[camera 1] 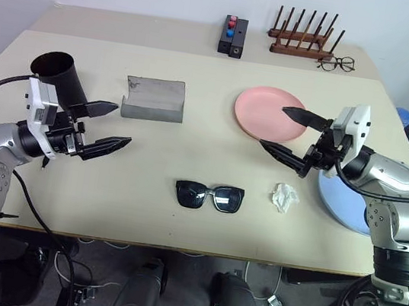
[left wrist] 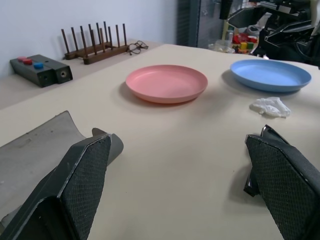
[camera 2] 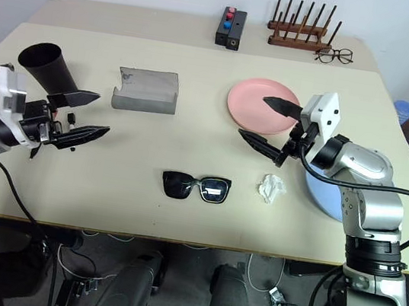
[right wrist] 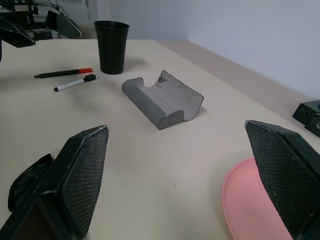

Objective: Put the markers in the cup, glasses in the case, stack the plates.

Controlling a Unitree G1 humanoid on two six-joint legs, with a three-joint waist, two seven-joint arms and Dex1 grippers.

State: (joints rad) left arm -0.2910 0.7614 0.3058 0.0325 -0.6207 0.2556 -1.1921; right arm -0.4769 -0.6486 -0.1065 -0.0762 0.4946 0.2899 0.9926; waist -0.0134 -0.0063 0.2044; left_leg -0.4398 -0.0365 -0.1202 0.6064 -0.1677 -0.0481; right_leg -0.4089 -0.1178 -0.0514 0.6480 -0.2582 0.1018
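Both arms are held level above the table (camera 1: 179,218), left gripper (camera 1: 108,127) and right gripper (camera 1: 288,133) spread wide, empty. The black sunglasses (camera 1: 209,197) lie between them; the grey, seemingly felt case (camera 1: 154,99) sits beyond.

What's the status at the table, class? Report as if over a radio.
Left gripper and right gripper open, holding nothing. Sunglasses out of the case, plates unstacked. Crumpled tissue beside sunglasses.
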